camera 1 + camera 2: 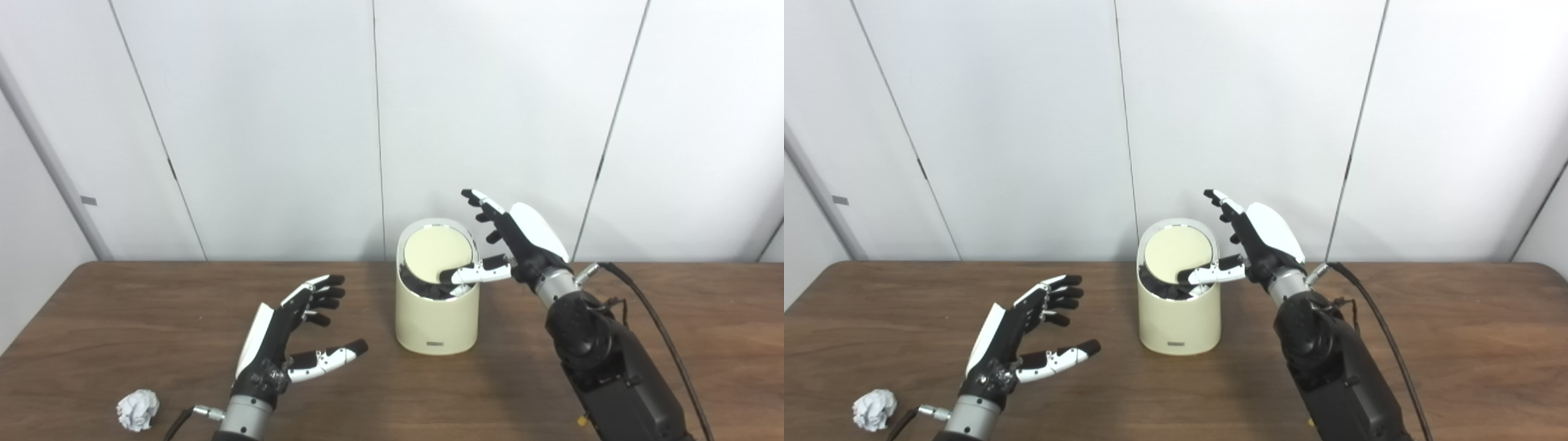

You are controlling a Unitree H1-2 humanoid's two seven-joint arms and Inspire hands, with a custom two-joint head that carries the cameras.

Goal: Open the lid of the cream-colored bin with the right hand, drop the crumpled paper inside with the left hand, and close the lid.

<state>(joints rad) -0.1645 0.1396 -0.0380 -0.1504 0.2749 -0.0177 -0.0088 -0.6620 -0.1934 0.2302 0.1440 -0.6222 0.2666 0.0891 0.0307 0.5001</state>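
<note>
A: Where is the cream-colored bin [436,312] seen?

B: It is seen standing in the middle of the brown table [122,318], close to the wall. Its round lid [437,248] is tipped up, and a dark gap is shown at the front. The lid is touched by the thumb of the right hand [511,242]. The other fingers are spread wide, and nothing is held.

A: And the crumpled paper [138,410]?

B: It is seen lying on the table's near left side. The left hand [288,334] is held open above the table, between the paper and the bin, with nothing in it.
</note>
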